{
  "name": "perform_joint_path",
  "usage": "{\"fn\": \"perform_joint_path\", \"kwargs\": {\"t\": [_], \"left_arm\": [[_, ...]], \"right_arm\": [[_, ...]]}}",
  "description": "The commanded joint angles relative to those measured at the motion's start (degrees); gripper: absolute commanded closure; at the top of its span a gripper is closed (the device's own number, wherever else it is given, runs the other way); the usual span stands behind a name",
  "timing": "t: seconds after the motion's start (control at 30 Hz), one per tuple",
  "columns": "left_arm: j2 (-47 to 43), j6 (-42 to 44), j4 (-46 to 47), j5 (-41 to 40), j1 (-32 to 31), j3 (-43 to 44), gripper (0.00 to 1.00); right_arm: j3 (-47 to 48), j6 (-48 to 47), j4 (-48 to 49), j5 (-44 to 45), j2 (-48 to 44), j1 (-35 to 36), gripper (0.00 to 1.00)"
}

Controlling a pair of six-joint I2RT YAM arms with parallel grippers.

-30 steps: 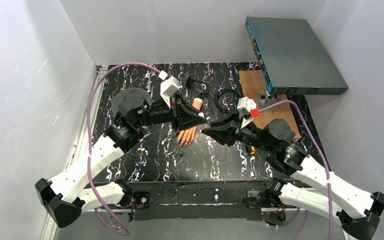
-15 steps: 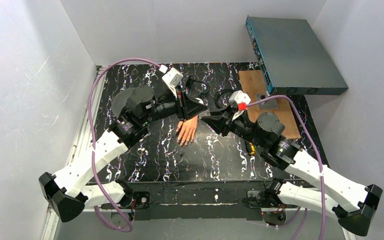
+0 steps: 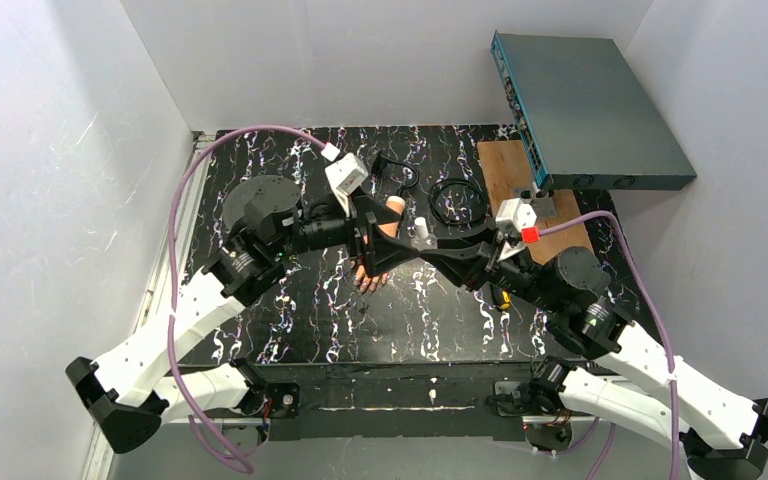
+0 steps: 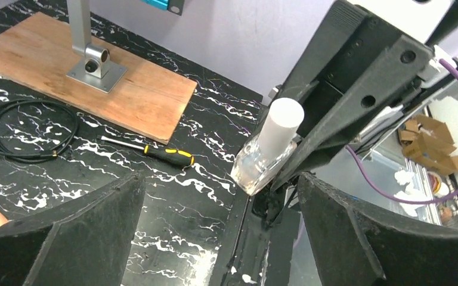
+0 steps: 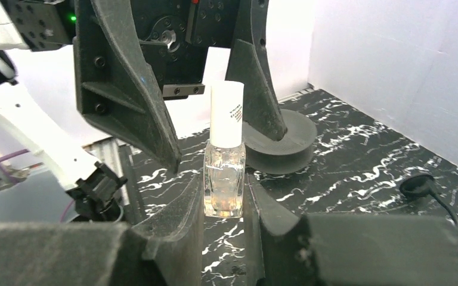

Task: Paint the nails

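A clear nail polish bottle (image 5: 225, 179) with a white cap (image 5: 226, 113) stands upright in my right gripper (image 5: 223, 205), whose fingers are shut on its glass sides. My left gripper (image 4: 220, 179) is open, and its two black fingers (image 5: 125, 101) stand apart on either side of the cap without touching it. In the top view both grippers meet above the mannequin hand (image 3: 372, 274), the bottle (image 3: 422, 232) between them. The left gripper (image 3: 400, 243) covers most of the hand. The nails at its fingertips (image 3: 366, 287) are too small to make out.
A yellow-and-black screwdriver (image 4: 167, 155) lies near a wooden board (image 4: 95, 77) carrying a metal post (image 4: 89, 53). A coiled black cable (image 3: 455, 200) lies behind the grippers. A blue-grey box (image 3: 590, 110) is at the back right and a round black disc (image 3: 260, 200) at the left.
My left gripper has gone from shut to open. The right arm has moved only a little and holds the bottle between the left gripper's fingers, over the hand.
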Motion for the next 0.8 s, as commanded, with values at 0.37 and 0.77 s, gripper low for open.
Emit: {"fn": "perform_joint_path", "kwargs": {"t": [0.37,0.77], "left_arm": [[-6.1,4.0,8.4,20.4,-0.2,0.0,0.25],[-5.3,4.8,7.9,20.6,-0.2,-0.8,0.49]], "right_arm": [[3.9,7.6,4.2,-20.7,1.1,0.3,0.99],[4.5,8.9,7.5,-22.6,3.0,0.3,0.99]]}}
